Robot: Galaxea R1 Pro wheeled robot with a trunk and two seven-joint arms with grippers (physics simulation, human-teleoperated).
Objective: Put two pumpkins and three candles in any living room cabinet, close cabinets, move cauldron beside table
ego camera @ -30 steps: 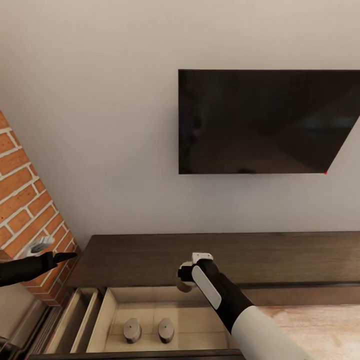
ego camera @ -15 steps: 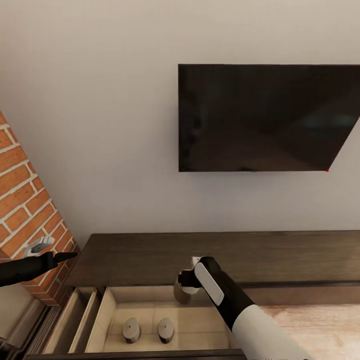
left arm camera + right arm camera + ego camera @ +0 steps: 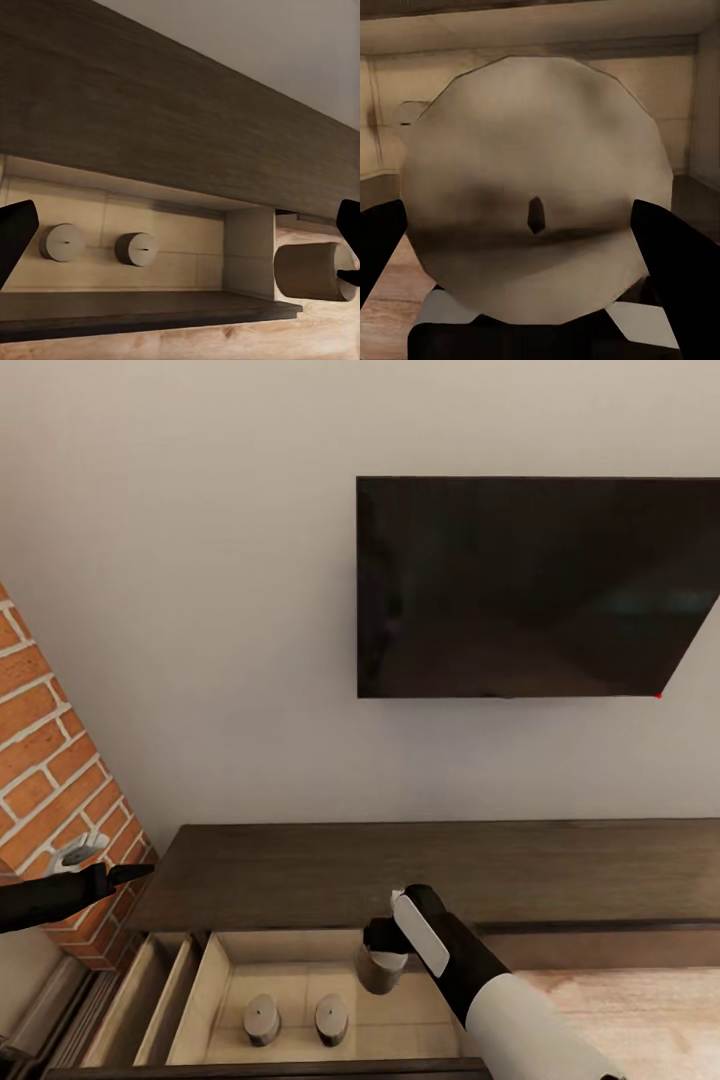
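Observation:
The dark-brown cabinet [image 3: 400, 870] runs along the wall with its left drawer [image 3: 215, 985] pulled out, showing a pale beige inside. Two cream candles [image 3: 263, 1018] [image 3: 331, 1017] stand on the drawer floor; the left wrist view shows them too [image 3: 62, 242] [image 3: 136, 248]. My right gripper [image 3: 382, 958] is shut on a third candle [image 3: 380, 970], which hangs over the drawer's back right part. In the right wrist view this candle [image 3: 536, 187] sits between the black fingers [image 3: 679, 259]. My left gripper [image 3: 128, 874] is open and empty, left of the cabinet by the bricks.
A black TV [image 3: 540, 585] hangs on the pale wall above the cabinet. A red brick column [image 3: 50, 780] stands at the left, close to my left arm. Light wood floor [image 3: 640, 1020] lies in front of the cabinet on the right.
My right gripper has come down with the candle from the cabinet top's height into the drawer's opening. The view has tilted a little downward. The left arm has stayed put.

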